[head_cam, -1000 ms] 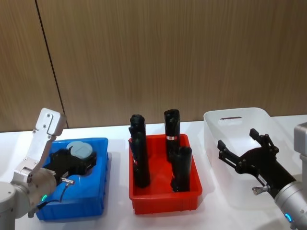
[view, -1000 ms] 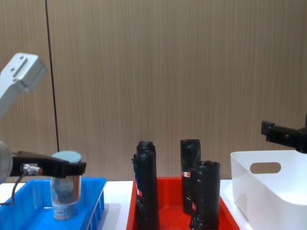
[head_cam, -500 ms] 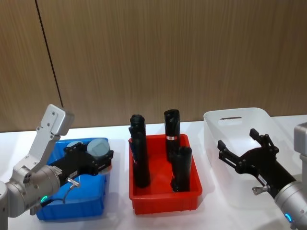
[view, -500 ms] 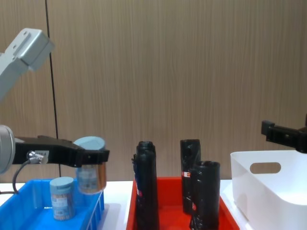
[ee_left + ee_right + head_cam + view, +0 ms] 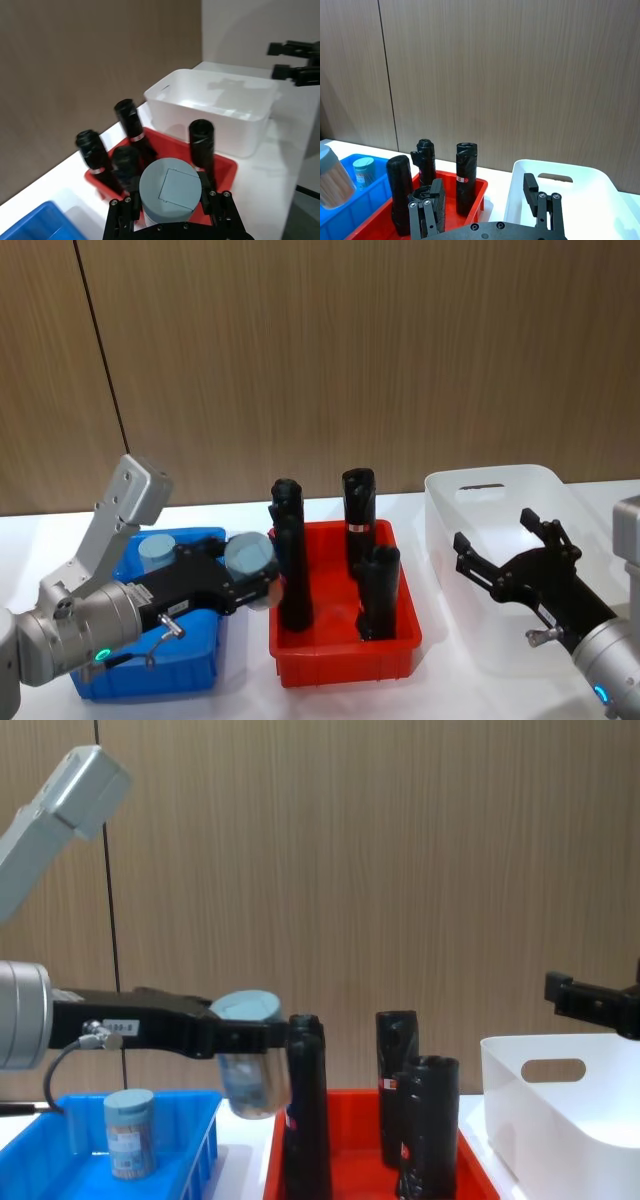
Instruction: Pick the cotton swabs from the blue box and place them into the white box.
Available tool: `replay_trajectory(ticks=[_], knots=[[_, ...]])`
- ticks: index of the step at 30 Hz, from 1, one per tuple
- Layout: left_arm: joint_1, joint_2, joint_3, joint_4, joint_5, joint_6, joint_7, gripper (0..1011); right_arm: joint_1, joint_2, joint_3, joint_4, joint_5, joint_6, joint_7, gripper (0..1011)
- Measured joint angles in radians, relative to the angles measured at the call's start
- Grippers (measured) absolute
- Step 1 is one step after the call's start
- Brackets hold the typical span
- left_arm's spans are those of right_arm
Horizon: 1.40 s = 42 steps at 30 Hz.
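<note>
Cotton swabs (image 5: 248, 1065), clear tub, pale blue lid, clamped in left fingers (image 5: 218, 212); right fingers (image 5: 530, 187) spread.

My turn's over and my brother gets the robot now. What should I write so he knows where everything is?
Left tool: shut on one cotton swab tub, lifted clear of the blue box, beside a black cylinder in the red tray.
Right tool: open, idle, hovering at the white box.
Second tub stands in the blue box.
Done: one tub picked up; none seen in the white box.
Left: carry this tub over the tray into the white box, then fetch the second.
</note>
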Motion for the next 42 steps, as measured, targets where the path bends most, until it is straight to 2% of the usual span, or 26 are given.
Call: replay_trajectory(ticks=[23, 31, 42], knots=[[-0.102, -0.06, 0.042, 0.131, -0.043, -0.084, -0.373, 671, 0.0, 0.0, 0.0, 0.0, 0.0, 0.0, 0.0, 1002], [-0.129, -0.077, 0.055, 0.165, -0.056, -0.102, -0.45, 671, 0.0, 0.0, 0.0, 0.0, 0.0, 0.0, 0.0, 1002], [-0.143, -0.086, 0.063, 0.184, -0.063, -0.112, -0.493, 671, 0.0, 0.0, 0.0, 0.0, 0.0, 0.0, 0.0, 1002]])
